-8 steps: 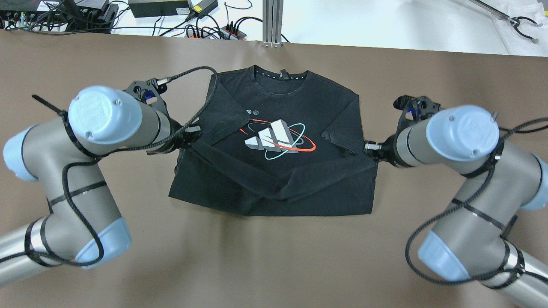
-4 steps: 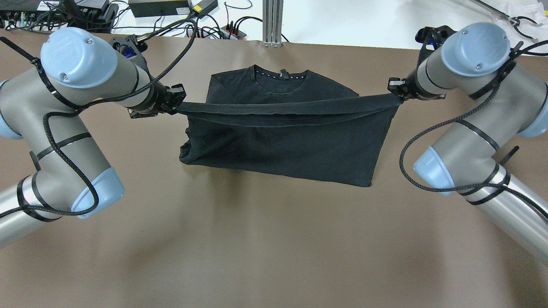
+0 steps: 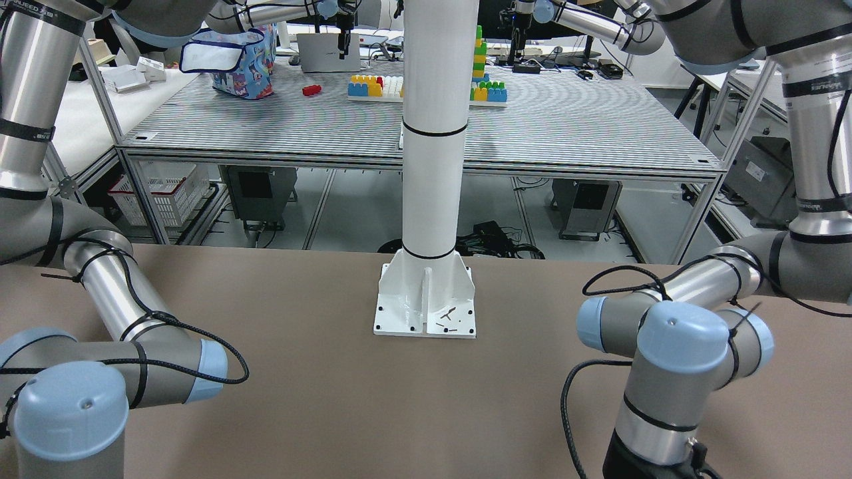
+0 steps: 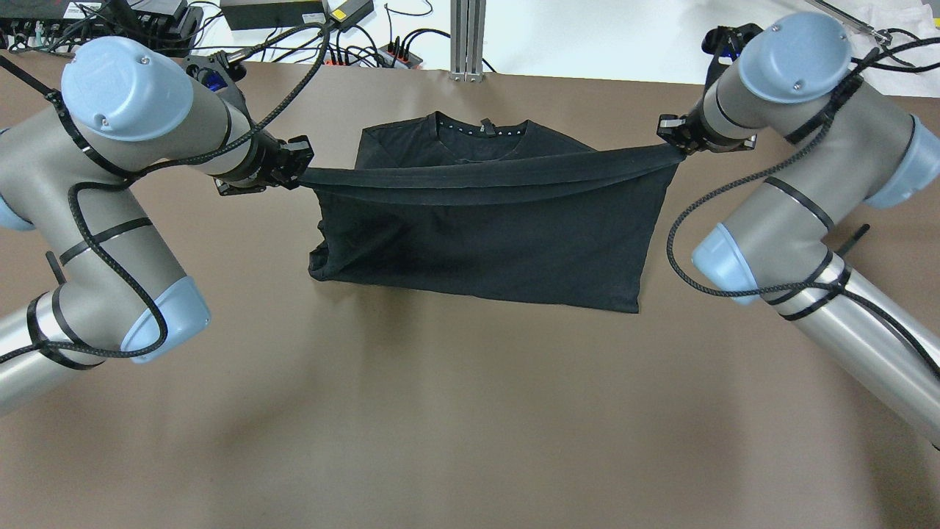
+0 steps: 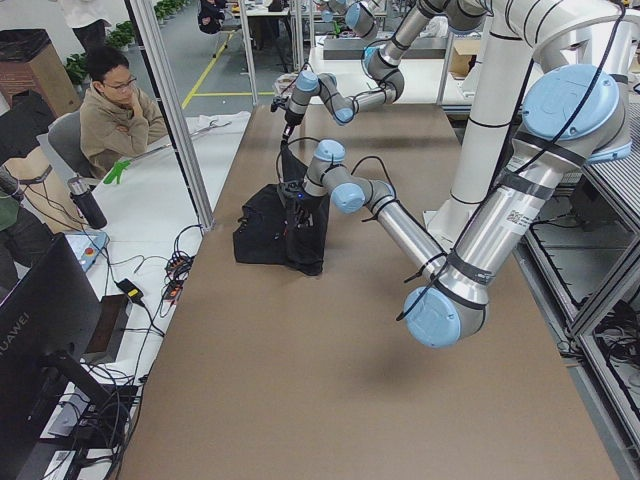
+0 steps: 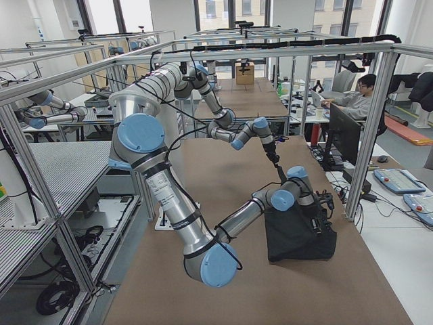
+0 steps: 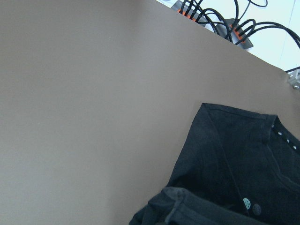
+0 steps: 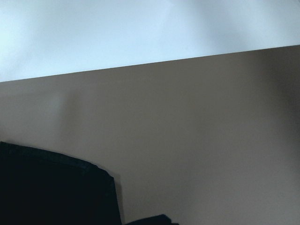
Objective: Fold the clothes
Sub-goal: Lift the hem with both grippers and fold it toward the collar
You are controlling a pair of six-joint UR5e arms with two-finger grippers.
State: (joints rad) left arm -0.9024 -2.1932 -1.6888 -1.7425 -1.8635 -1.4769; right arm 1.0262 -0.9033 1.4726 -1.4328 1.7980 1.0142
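Overhead view. The left arm (image 4: pixel 110 184) entered from the lower left with its elbow folded. Its wrist was turned toward the middle of the table (image 4: pixel 470 411). The right arm (image 4: pixel 793 198) mirrored this pose from the lower right. The left hand (image 4: pixel 297 165) was pressed together on one end of a raised edge of the black T-shirt (image 4: pixel 485 235). The right hand (image 4: pixel 672 139) pinched the other end of that edge. The edge ran taut between the two hands as a narrow band, just below the collar (image 4: pixel 481 132).

The T-shirt lay on the far half of the table, with its collar toward the far edge. Beneath the band the cloth sloped down to a fold on the table on the side nearer the robot. A row of small white marks lined the inside of the collar, too small to read. The left wrist view showed two small round printed marks (image 7: pixel 249 205) on the chest, also unreadable.

Side views. The cloth hung from both hands down to the table. The word "HUAWEI" was readable on the back of a monitor (image 5: pixel 40 340) beside the table. A person (image 5: pixel 118 105) sat beyond it.

Front-facing view. The bent elbows and the white post base (image 3: pixel 425 303) appeared.
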